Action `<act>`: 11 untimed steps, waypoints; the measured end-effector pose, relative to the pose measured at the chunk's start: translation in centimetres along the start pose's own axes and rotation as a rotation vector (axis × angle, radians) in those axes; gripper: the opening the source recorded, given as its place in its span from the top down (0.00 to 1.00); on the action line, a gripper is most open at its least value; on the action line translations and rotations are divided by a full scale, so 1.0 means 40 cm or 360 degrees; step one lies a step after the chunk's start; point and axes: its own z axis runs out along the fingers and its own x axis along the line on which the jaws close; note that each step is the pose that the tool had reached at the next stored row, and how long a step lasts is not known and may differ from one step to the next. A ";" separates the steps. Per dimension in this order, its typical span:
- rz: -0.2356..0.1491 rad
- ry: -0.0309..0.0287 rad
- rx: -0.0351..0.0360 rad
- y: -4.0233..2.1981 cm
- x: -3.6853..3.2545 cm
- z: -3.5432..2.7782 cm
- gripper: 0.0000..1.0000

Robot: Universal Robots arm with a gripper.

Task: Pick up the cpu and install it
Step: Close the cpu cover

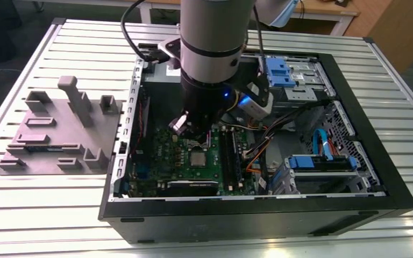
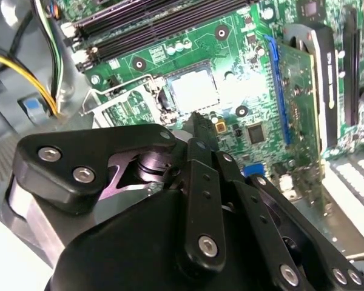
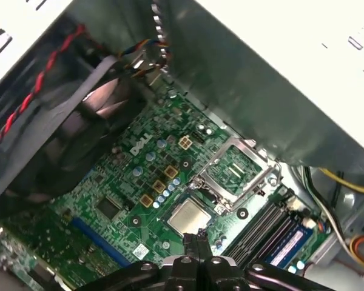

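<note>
Arm is down inside the open PC case (image 1: 378,177), which lies on the slatted aluminium table (image 1: 63,215). Gripper (image 3: 196,237) hangs just above the green motherboard (image 1: 159,161), right by the CPU socket.

CPU (image 1: 197,159) sits flat in the socket, silver top up. In the first wrist view the cpu (image 3: 189,216) is directly beyond the fingertips (image 3: 188,242); in the second wrist view it (image 2: 194,91) reads as a bright square inside the socket frame. Socket retention frame (image 3: 235,171) is swung open, tilted up off the board next to the chip.

Fingers look pressed together, nothing pinched between them. Tips near the CPU; can't tell if they touch it.

Black memory slots (image 3: 264,224) run along one side of the socket. An expansion card (image 2: 297,103) stands on edge on the other side. Yellow and orange cables (image 1: 260,153) trail over the board toward the drive bays on the exterior view's right.

Grey fixture plate (image 1: 59,134) with upright holders sits on the table at the exterior view's left, right beside the case.
</note>
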 end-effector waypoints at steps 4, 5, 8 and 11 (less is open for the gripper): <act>-0.0116 0.00011 -0.0001 0.000 0.000 0.002 0.90; -0.0145 0.00013 -0.0001 0.000 0.000 0.002 0.90; -0.0233 0.00022 -0.0001 0.000 0.000 0.003 0.90; -0.0319 0.00030 -0.0002 0.000 0.000 0.005 0.90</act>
